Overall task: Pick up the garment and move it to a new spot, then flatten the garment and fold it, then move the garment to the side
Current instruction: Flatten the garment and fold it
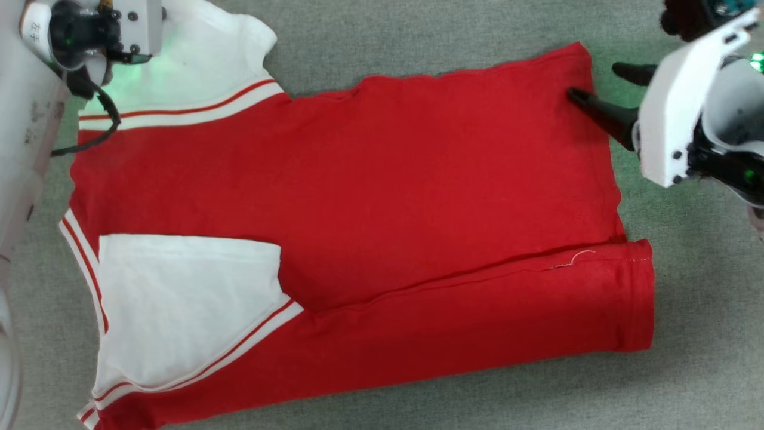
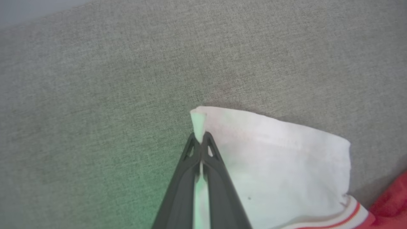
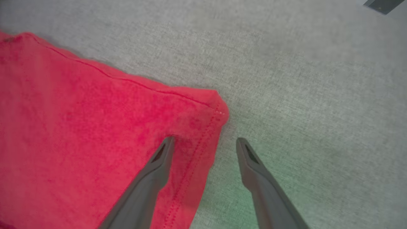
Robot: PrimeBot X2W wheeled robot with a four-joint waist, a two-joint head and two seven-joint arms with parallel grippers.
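The garment (image 1: 370,197), a red shirt with white sleeves and red-striped white trim, lies spread on the grey surface, its near long edge folded over the body. My left gripper (image 2: 200,140) is shut on the edge of the far white sleeve (image 2: 279,165), a pinch of white cloth sticking up between the tips. In the head view that arm's wrist (image 1: 101,30) sits over the sleeve (image 1: 203,65) at top left. My right gripper (image 3: 205,143) is open, one finger over the red hem corner (image 3: 210,108), the other over bare surface. It stands at the shirt's far right corner (image 1: 603,89).
Grey woven cloth (image 1: 704,298) covers the whole work surface around the shirt. A dark object's corner (image 3: 383,4) shows at the top right of the right wrist view.
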